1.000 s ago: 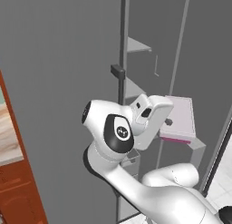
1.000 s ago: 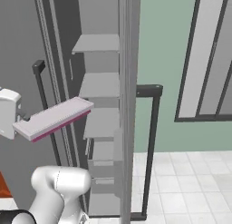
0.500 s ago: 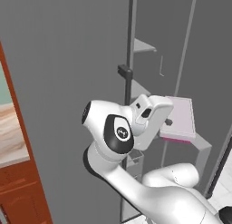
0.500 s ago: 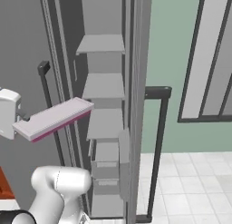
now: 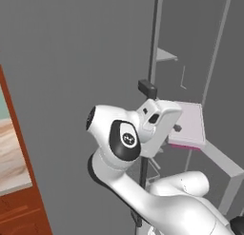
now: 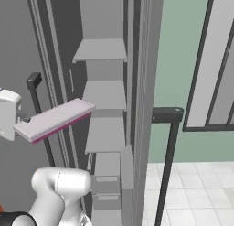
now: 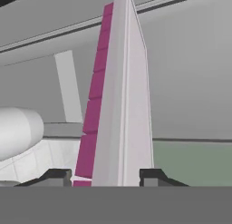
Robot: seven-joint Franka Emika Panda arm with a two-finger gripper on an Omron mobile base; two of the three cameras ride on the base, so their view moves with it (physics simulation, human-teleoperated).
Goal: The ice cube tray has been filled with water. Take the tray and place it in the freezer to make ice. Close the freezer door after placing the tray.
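Note:
The ice cube tray (image 5: pixel 188 126) is a flat pale lavender slab with a magenta underside. It is held level in the air at one short end, with my gripper (image 5: pixel 174 129) shut on it. In the right base view the ice cube tray (image 6: pixel 57 119) reaches from my gripper (image 6: pixel 25 123) toward the grey shelves (image 6: pixel 104 94) of the open freezer (image 5: pixel 190 48). The hand view has the ice cube tray (image 7: pixel 118 109) edge-on between both fingertips (image 7: pixel 57 175) of my gripper (image 7: pixel 105 175). The freezer door (image 6: pixel 142 97) stands open at the right, its dark bar handle (image 6: pixel 166 115) facing outward.
A large closed grey door panel (image 5: pixel 71 67) with a dark handle bracket (image 5: pixel 147 88) stands left of the opening. Red-brown cabinet wood (image 5: pixel 24 205) lies at the far left. A green wall and a window (image 6: pixel 215 65) are at the right, above the white tiled floor (image 6: pixel 201 197).
The whole picture has shifted in both base views, so the camera has moved and the freezer looks closer. The tray stays in the gripper, in the same pose against the arm.

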